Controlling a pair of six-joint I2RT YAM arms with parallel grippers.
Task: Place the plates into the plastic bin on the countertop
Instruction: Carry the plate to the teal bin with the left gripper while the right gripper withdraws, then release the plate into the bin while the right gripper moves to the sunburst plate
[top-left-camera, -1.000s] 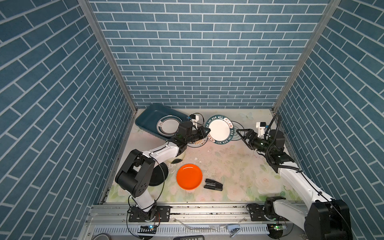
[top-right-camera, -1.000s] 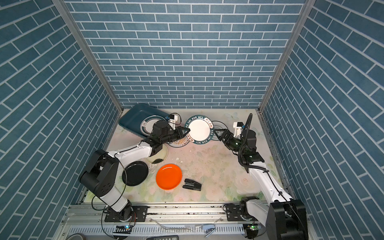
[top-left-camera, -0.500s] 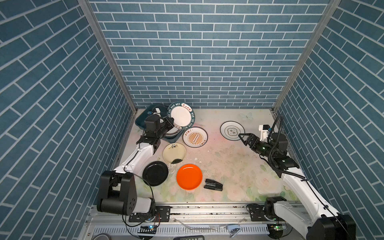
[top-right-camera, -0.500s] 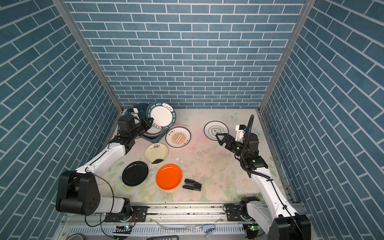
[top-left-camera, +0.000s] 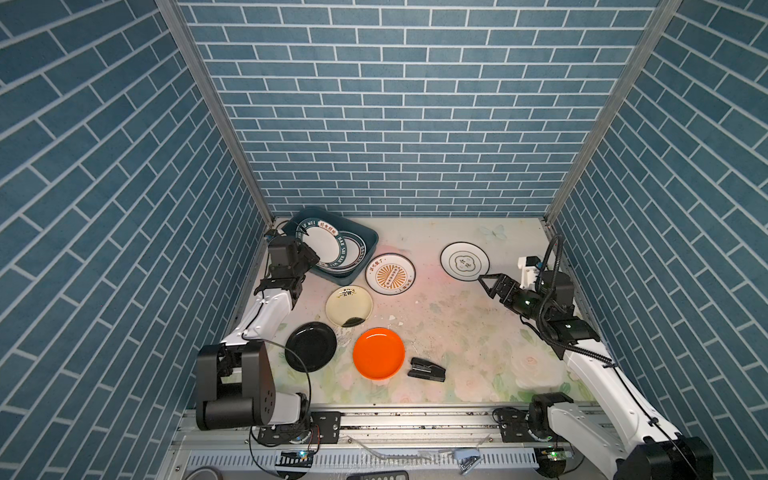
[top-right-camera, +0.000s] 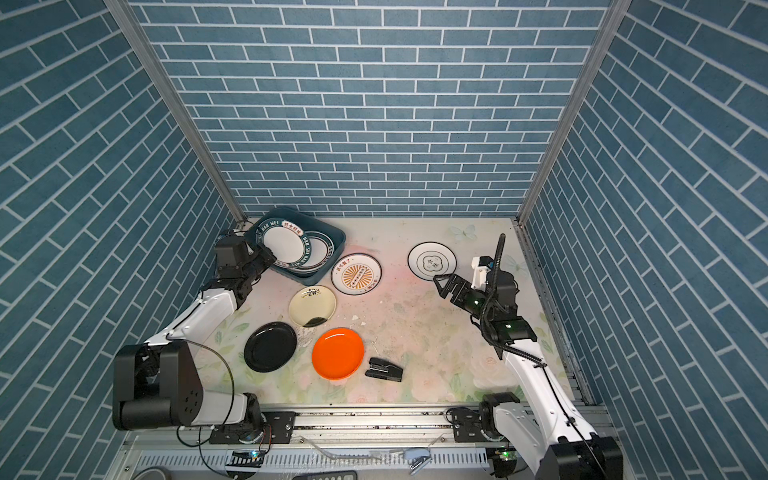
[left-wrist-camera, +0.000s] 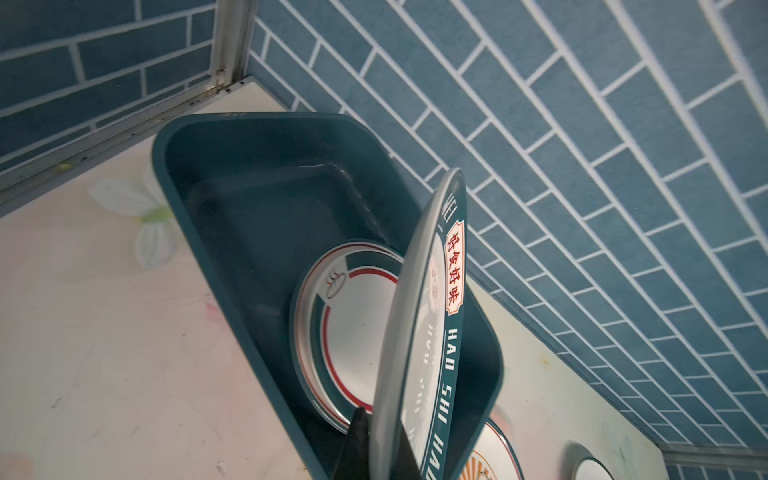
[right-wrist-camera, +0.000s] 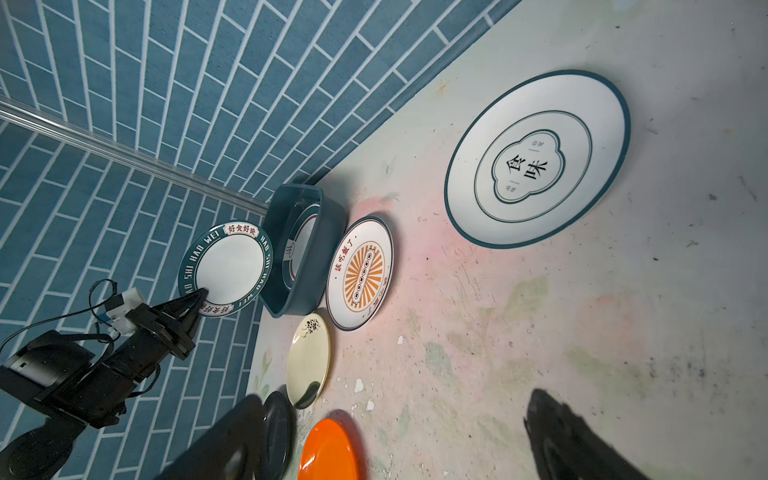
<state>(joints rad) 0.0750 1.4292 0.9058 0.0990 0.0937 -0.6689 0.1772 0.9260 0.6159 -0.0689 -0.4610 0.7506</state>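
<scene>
Left tool (top-left-camera: 309, 259): clamped tight on rim of teal-rimmed lettered plate (top-left-camera: 319, 244). Plate tilted, raised over plastic bin (top-left-camera: 371, 240). Striped-rim plate (top-left-camera: 354, 254) flat inside bin.

Right tool (top-left-camera: 488, 284): jaws wide, empty, hovering over table (top-left-camera: 457, 332) just beside cloud-emblem plate (top-left-camera: 464, 261).

Sunburst plate (top-left-camera: 390, 274), cream plate (top-left-camera: 348, 306), black plate (top-left-camera: 311, 346), orange plate (top-left-camera: 378, 353) on table outside bin. Black stapler-like object (top-left-camera: 426, 370) just beside orange plate.

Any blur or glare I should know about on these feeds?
Left wrist view: lettering on the held plate reads clearly, its near edge and the left hand go soft. Right wrist view: the cloud-print plate is crisp, the right hand a black blur, brick lines bow. Both top views: even light, no strong glare.
</scene>
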